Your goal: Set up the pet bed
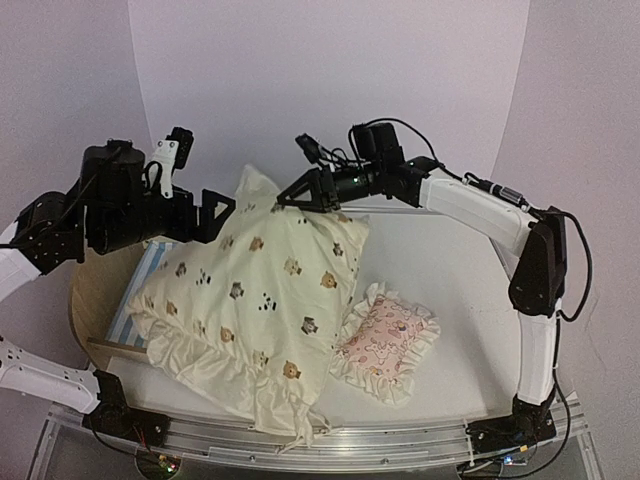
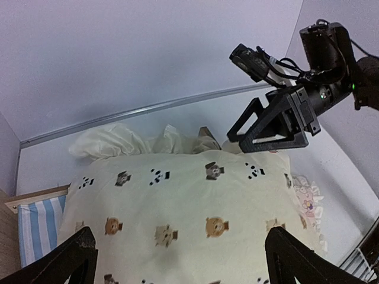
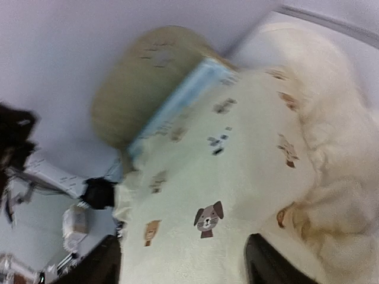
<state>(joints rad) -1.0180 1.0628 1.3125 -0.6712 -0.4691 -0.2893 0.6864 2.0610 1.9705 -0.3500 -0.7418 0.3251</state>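
Top external | cushion [image 1: 260, 300] hides bed [image 1: 95, 295] right edge, touches pillow [image 1: 385, 345] | left fingers [image 2: 74, 263] spread, right fingers [image 3: 263, 263] spread, over cushion's far edge | bench [image 1: 455, 280] bare at right

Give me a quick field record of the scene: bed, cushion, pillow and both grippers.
pet bed: left side of the table, mostly covered; striped mattress shows at its left edge
cushion: cream, animal print, draped over the bed, overhanging toward the near edge
pink pillow: on the table, against the cushion's right side, off the bed
left gripper: open, above the cushion's far left part, holding nothing
right gripper: jaws apart over the cushion's far edge
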